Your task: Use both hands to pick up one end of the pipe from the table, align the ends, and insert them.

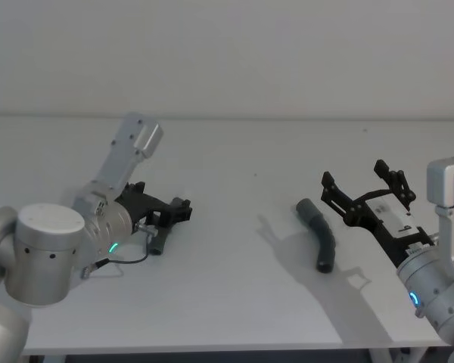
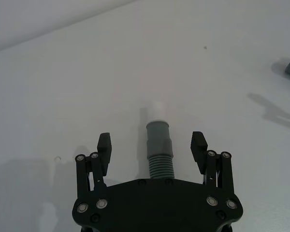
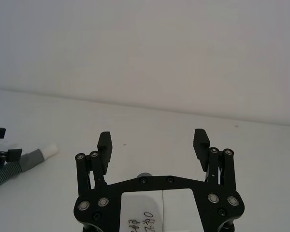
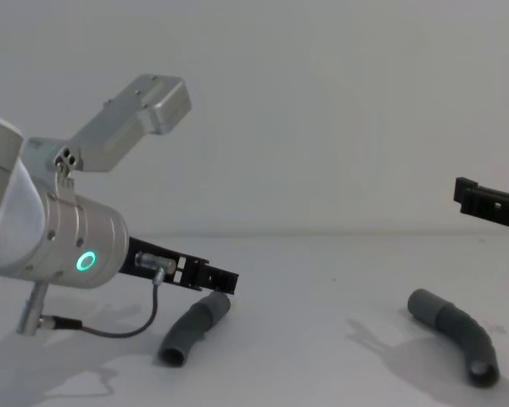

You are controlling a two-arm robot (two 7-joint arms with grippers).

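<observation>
Only one spot carries writing. A white label (image 3: 144,215) is stuck on the black body of the right gripper (image 3: 153,145), behind its jaws. In the right wrist view a few dark handwritten characters run along the label, turned sideways (they may be digits, but they are too small and slanted to read with any certainty). In the head view the same label appears as a pale patch with tiny dark marks, also illegible. No brand, number or sign can be read.

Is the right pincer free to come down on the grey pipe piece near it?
Probably yes: the right pincer hangs open just beside the pipe piece, which lies alone on the table with nothing between them.
</observation>
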